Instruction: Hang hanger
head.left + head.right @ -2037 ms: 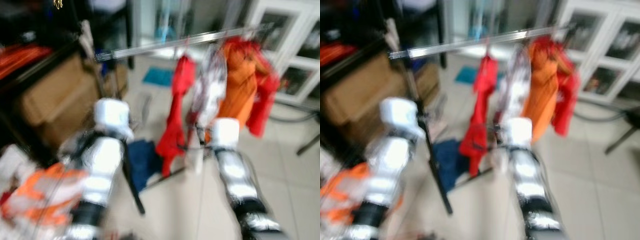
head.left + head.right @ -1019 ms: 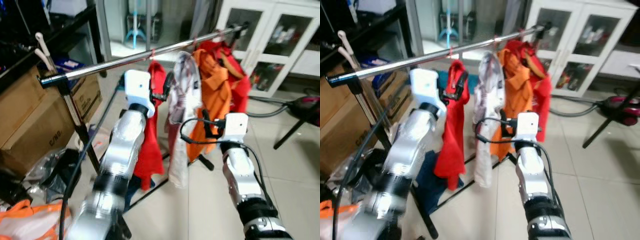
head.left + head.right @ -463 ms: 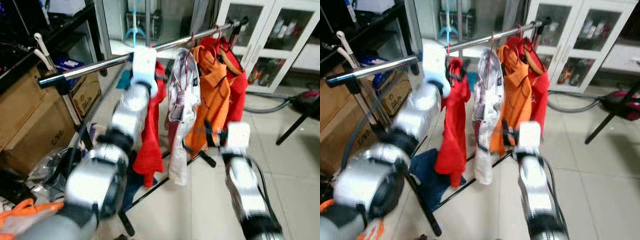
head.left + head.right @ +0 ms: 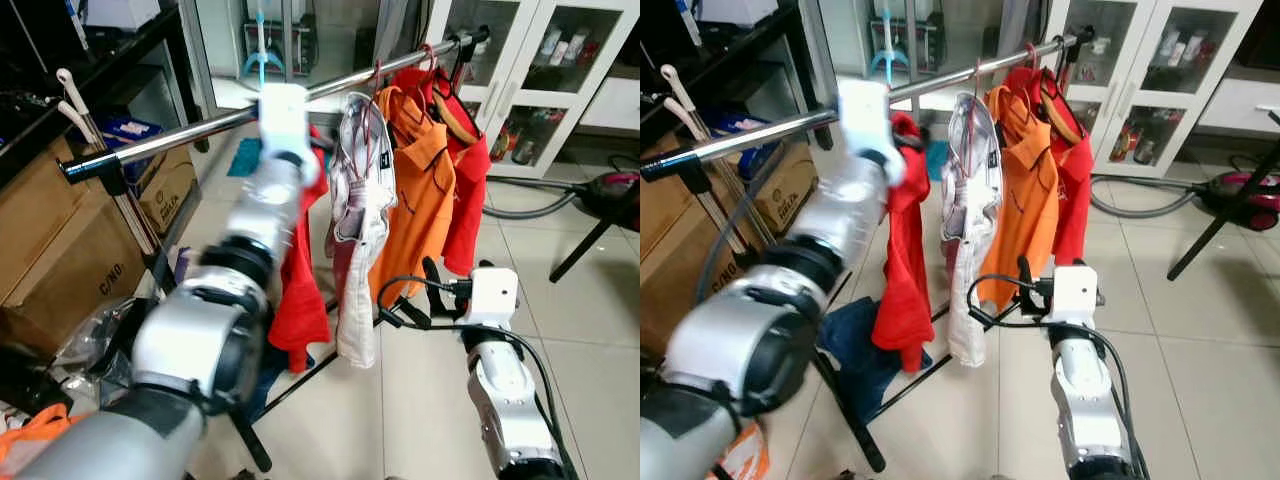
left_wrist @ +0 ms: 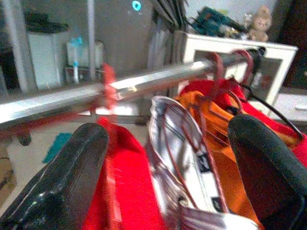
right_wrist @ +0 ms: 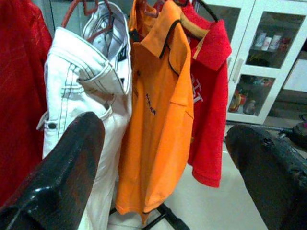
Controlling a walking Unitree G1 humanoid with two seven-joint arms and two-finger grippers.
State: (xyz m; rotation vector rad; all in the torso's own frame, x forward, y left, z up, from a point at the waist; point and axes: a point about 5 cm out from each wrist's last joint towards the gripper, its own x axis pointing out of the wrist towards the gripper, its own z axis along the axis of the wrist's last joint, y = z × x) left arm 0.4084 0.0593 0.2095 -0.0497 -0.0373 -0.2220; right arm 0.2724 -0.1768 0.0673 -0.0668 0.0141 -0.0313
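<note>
A steel clothes rail (image 4: 190, 133) runs across in front of me. A red hanger hook (image 5: 109, 84) sits over it, with a red garment (image 4: 303, 290) hanging below. My left arm reaches up to the rail right at this garment. Its gripper (image 5: 168, 129) is open, with the rail and hook beyond the fingers and nothing between them. Further along hang a white garment (image 4: 355, 200), an orange shirt (image 4: 425, 190) and a red shirt (image 4: 470, 170). My right gripper (image 4: 415, 297) is open, low, just short of the orange shirt's hem.
The rack's post (image 4: 130, 220) and black base bar stand to my left, with cardboard boxes (image 4: 60, 260) and a dark shelf behind. A blue cloth (image 4: 855, 330) lies on the tiles under the rail. A white glass-door cabinet (image 4: 540, 70) and a vacuum cleaner (image 4: 610, 190) are at right.
My left arm has risen and stretched out to the rail beside the red garment. My right gripper has shifted sideways at about the same height. The camera also shifted and steadied.
</note>
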